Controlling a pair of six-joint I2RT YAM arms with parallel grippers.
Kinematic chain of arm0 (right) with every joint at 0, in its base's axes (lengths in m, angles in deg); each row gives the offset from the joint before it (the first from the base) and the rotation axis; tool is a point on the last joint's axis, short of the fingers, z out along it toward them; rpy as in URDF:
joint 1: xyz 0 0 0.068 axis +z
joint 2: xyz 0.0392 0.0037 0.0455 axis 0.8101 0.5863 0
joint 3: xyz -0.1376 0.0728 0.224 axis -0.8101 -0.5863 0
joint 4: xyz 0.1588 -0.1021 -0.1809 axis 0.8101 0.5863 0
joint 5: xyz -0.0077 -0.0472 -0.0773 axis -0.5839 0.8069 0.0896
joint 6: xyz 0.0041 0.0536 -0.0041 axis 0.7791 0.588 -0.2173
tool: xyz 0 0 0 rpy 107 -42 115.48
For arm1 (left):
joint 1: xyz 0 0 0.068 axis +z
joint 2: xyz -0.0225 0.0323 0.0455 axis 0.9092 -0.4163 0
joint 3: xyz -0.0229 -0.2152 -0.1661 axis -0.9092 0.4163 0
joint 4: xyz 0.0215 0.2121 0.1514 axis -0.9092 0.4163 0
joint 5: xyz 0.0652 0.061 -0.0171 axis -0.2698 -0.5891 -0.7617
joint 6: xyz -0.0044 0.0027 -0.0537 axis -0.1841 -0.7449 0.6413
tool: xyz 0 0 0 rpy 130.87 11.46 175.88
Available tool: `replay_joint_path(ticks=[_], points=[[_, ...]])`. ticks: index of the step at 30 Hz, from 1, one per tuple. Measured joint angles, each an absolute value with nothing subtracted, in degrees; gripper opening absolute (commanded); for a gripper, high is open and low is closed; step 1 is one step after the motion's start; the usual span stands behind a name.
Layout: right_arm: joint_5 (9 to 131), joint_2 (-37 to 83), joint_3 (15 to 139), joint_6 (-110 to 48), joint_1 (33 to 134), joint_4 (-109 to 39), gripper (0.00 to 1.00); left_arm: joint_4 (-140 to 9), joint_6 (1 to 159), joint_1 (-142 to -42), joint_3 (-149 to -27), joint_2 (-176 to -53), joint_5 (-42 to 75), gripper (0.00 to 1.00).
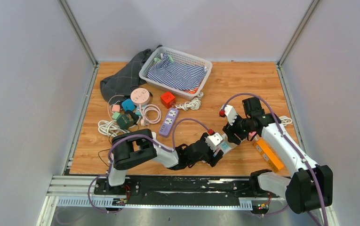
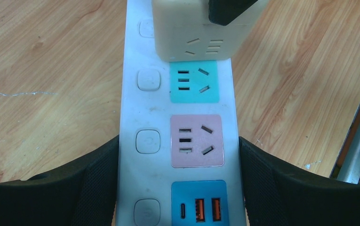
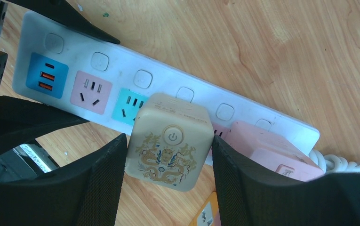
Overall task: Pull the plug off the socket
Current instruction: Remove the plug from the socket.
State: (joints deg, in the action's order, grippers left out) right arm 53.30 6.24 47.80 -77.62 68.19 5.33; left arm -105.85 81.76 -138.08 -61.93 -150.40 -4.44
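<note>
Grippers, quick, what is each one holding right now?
Left gripper: closed on the power strip.
Right gripper: closed on the cream plug.

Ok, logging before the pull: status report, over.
Left gripper clamped on power strip end. Right gripper shut around beige cube plug, seated in strip. Pink plug close beside it.

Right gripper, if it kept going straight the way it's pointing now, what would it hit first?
The right gripper holds the cream cube adapter with gold dragon print between its jaws; straight on, its fingertips would likely meet the white power strip beneath, though depth is hard to judge.
</note>
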Motion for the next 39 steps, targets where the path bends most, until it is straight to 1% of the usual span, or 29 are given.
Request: replay_joint_path(ticks=[2,3,4,8,10,12,14,16,19,22,25,28,29,36,37,38,39], points=[[53.28,6.29,47.73,-77.45,68.19,5.09,0.11,-105.83,81.76,-138.08,-61.95,-150.4,-4.44,0.0],[53.3,6.31,47.71,-77.43,68.19,5.03,0.1,-105.85,81.76,-138.08,-61.93,-150.4,-4.44,0.0],[53.3,6.31,47.65,-77.36,68.19,4.94,0.11,-105.85,81.76,-138.08,-61.93,-150.4,-4.44,0.0],[53.39,6.2,47.27,-76.79,68.19,4.28,0.27,-105.83,81.74,-138.08,-61.95,-150.4,-4.44,0.0],[53.47,6.11,47.01,-76.44,68.19,3.8,0.32,-105.85,81.76,-138.08,-61.95,-150.4,-4.44,0.0],[53.56,6.13,46.95,-76.23,68.19,3.58,0.33,-105.85,81.76,-138.08,-61.95,-150.4,-4.44,0.0],[53.61,6.13,46.92,-76.14,68.19,3.52,0.31,-105.85,81.76,-138.08,-61.95,-150.4,-4.44,0.0],[53.61,6.15,46.9,-76.16,68.19,3.52,0.31,-105.85,81.74,-138.08,-61.95,-150.4,-4.44,0.0],[53.63,6.33,46.92,-76.14,68.19,3.47,0.38,-105.85,81.74,-138.08,-61.95,-150.4,-4.44,0.0],[53.63,6.42,46.97,-76.16,68.19,3.5,0.39,-105.85,81.76,-138.08,-61.95,-150.4,-4.44,0.0],[53.63,6.74,47.27,-76.2,68.19,3.8,0.43,-105.85,81.76,-138.08,-61.95,-150.4,-4.44,0.0],[53.65,7.44,47.84,-76.23,68.19,4.26,0.54,-105.85,81.76,-138.08,-61.95,-150.4,-4.44,0.0],[53.65,7.55,47.91,-76.25,68.19,4.31,0.55,-105.85,81.76,-138.08,-61.95,-150.4,-4.44,0.0],[53.65,7.73,48.08,-76.6,68.19,4.57,0.56,-105.85,81.76,-138.08,-61.95,-150.4,-4.44,0.0],[53.65,7.73,48.08,-76.58,68.19,4.57,0.58,-105.85,81.76,-138.08,-61.95,-150.4,-4.44,0.0],[53.65,7.73,48.08,-76.6,68.19,4.57,0.63,-105.85,81.76,-138.08,-61.95,-150.4,-4.44,0.0],[53.65,7.73,48.08,-76.58,68.19,4.57,0.71,-105.85,81.76,-138.08,-61.95,-150.4,-4.44,0.0]])
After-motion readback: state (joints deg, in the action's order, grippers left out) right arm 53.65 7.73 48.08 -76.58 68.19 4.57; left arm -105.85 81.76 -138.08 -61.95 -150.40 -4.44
